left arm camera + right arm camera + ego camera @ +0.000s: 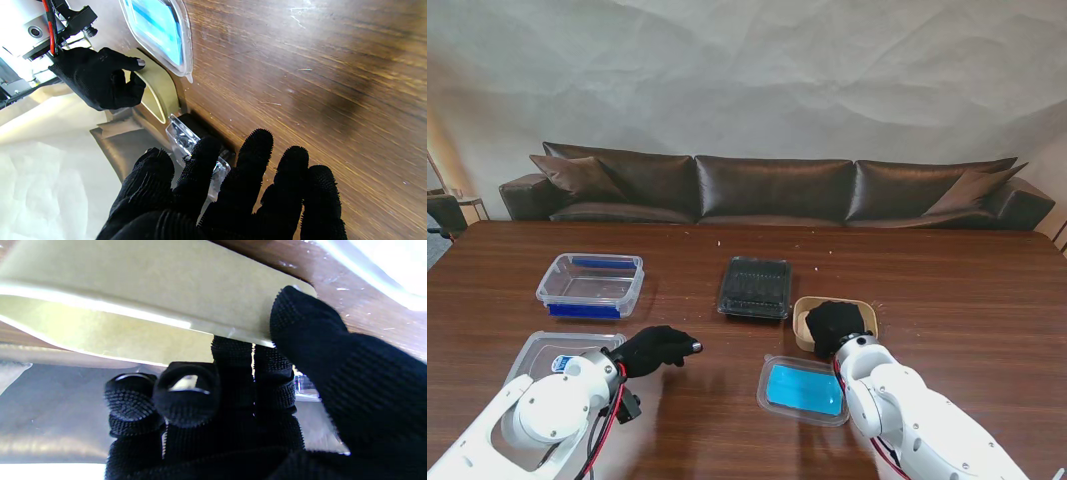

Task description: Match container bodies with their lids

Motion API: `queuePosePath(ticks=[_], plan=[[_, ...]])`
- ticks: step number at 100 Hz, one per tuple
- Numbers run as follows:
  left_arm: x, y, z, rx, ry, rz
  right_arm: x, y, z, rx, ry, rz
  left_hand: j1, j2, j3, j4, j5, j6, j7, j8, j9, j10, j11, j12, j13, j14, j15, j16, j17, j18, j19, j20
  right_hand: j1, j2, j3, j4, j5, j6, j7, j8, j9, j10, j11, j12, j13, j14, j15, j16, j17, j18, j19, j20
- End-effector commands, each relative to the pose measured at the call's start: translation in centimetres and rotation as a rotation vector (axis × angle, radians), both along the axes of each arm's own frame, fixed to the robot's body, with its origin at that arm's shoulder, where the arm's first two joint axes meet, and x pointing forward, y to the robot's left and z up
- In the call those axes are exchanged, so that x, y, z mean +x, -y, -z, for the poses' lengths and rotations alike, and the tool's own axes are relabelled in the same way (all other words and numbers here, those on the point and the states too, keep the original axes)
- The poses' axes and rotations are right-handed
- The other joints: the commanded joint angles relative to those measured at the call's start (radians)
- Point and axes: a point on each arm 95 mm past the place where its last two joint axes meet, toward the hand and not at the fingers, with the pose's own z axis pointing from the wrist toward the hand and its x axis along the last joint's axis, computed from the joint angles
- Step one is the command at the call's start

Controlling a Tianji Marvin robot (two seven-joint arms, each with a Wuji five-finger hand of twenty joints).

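My right hand (832, 325) is shut on the near rim of a tan paper container (864, 312) at centre right. In the right wrist view my thumb (300, 316) presses its outer wall (133, 276) and the other fingers curl inside. The left wrist view shows that right hand (100, 78) pinching the tan container (158, 90). A clear lid with a blue label (804, 389) lies just nearer to me. My left hand (655, 350) hovers open over bare wood, its fingers (253, 160) spread, holding nothing.
A black container with a clear top (755, 287) stands at the table's centre. A clear box with blue trim (589, 283) sits at the left. Another clear lid (547, 352) lies partly under my left arm. A dark sofa (772, 188) lines the far edge.
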Motion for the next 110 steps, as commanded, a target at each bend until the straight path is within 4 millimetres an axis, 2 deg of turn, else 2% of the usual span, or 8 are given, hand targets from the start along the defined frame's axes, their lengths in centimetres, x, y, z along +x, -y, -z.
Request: queuePosePath(ticks=[1, 51, 76, 89, 98, 105, 107, 110], plan=[[-0.22, 0.15, 0.13, -0.006, -0.012, 0.012, -0.3, -0.7, 0.09, 0.006, -0.012, -0.011, -0.017, 0.045, -0.016, -0.011, 0.021, -0.003, 0.003, 0.007, -0.014, 0.013, -0.001, -0.009, -0.014, -0.002, -0.013, -0.011, -0.02, -0.042, -0.018, 0.006, 0.017, 0.014, 0.041, 0.021, 0.011, 0.003, 0.015, 0.02, 0.036, 0.055, 0.028, 0.02, 0.025, -0.039, 0.016, 0.006, 0.05, 0.026, 0.055, -0.004], [-0.27, 0.05, 0.09, -0.004, -0.013, 0.012, -0.3, -1.06, 0.31, 0.023, -0.018, -0.019, -0.017, 0.046, -0.015, -0.011, 0.019, -0.002, 0.002, 0.007, -0.016, 0.015, -0.001, -0.01, -0.015, -0.001, -0.014, -0.011, -0.02, -0.043, -0.018, 0.006, 0.005, 0.031, 0.028, 0.025, -0.035, -0.008, -0.021, 0.019, -0.003, 0.048, 0.022, 0.036, 0.023, -0.02, -0.016, -0.012, 0.016, 0.02, 0.051, 0.0], [-0.26, -0.01, 0.07, -0.002, -0.013, 0.015, -0.57, -0.87, 0.3, 0.016, -0.024, -0.035, -0.018, 0.046, -0.015, -0.011, 0.019, -0.002, 0.002, 0.007, -0.015, 0.015, -0.001, -0.01, -0.014, 0.0, -0.014, -0.011, -0.02, -0.043, -0.018, 0.006, -0.044, -0.019, 0.01, 0.008, -0.1, -0.034, -0.086, 0.008, -0.118, 0.068, 0.02, 0.061, 0.021, 0.001, -0.089, -0.046, -0.047, 0.018, 0.031, 0.01], [-0.17, -0.01, 0.05, -0.003, -0.013, 0.018, -0.67, -0.65, 0.18, 0.014, -0.025, -0.041, -0.017, 0.046, -0.015, -0.011, 0.02, 0.001, 0.002, 0.008, -0.015, 0.014, -0.001, -0.01, -0.015, 0.0, -0.014, -0.011, -0.02, -0.043, -0.018, 0.006, -0.089, -0.024, 0.01, 0.017, -0.091, -0.025, -0.172, 0.052, -0.18, 0.073, 0.043, 0.041, -0.009, 0.004, -0.107, -0.042, -0.075, 0.021, 0.018, 0.025], [-0.12, 0.01, 0.04, -0.003, -0.012, 0.02, -0.75, -0.42, 0.0, 0.014, -0.02, -0.044, -0.017, 0.046, -0.015, -0.011, 0.019, 0.0, 0.002, 0.007, -0.016, 0.015, -0.001, -0.01, -0.014, -0.001, -0.013, -0.011, -0.02, -0.043, -0.018, 0.006, -0.132, -0.013, 0.006, 0.059, -0.081, -0.016, -0.273, 0.113, -0.22, 0.081, 0.064, 0.004, -0.026, 0.006, -0.106, -0.039, -0.09, 0.019, 0.01, 0.034], [-0.08, 0.02, 0.03, -0.003, -0.012, 0.022, -0.84, -0.24, -0.26, 0.016, -0.01, -0.048, -0.018, 0.046, -0.015, -0.011, 0.019, -0.001, 0.002, 0.007, -0.016, 0.017, -0.001, -0.009, -0.017, 0.0, -0.014, -0.011, -0.02, -0.043, -0.018, 0.006, -0.18, 0.014, 0.009, 0.143, -0.079, 0.001, -0.354, 0.173, -0.256, 0.085, 0.062, -0.005, -0.042, 0.007, -0.109, -0.038, -0.104, 0.019, 0.003, 0.037], [-0.07, 0.03, 0.02, -0.003, -0.012, 0.023, -0.87, -0.2, -0.36, 0.018, -0.006, -0.048, -0.018, 0.045, -0.015, -0.011, 0.02, -0.002, 0.002, 0.007, -0.015, 0.016, -0.001, -0.009, -0.015, 0.0, -0.014, -0.011, -0.02, -0.043, -0.018, 0.006, -0.189, 0.022, -0.001, 0.183, -0.077, 0.005, -0.393, 0.242, -0.262, 0.086, 0.065, -0.008, -0.045, 0.008, -0.111, -0.038, -0.107, 0.02, 0.0, 0.041], [-0.05, 0.04, 0.0, -0.003, -0.012, 0.025, -0.91, -0.14, -0.53, 0.02, 0.0, -0.049, -0.017, 0.045, -0.015, -0.011, 0.019, -0.001, 0.002, 0.007, -0.016, 0.015, -0.001, -0.009, -0.015, 0.0, -0.013, -0.011, -0.02, -0.043, -0.018, 0.006, -0.198, 0.022, -0.005, 0.195, -0.084, 0.013, -0.408, 0.262, -0.271, 0.087, 0.064, -0.009, -0.049, 0.009, -0.113, -0.039, -0.112, 0.021, -0.003, 0.042]])
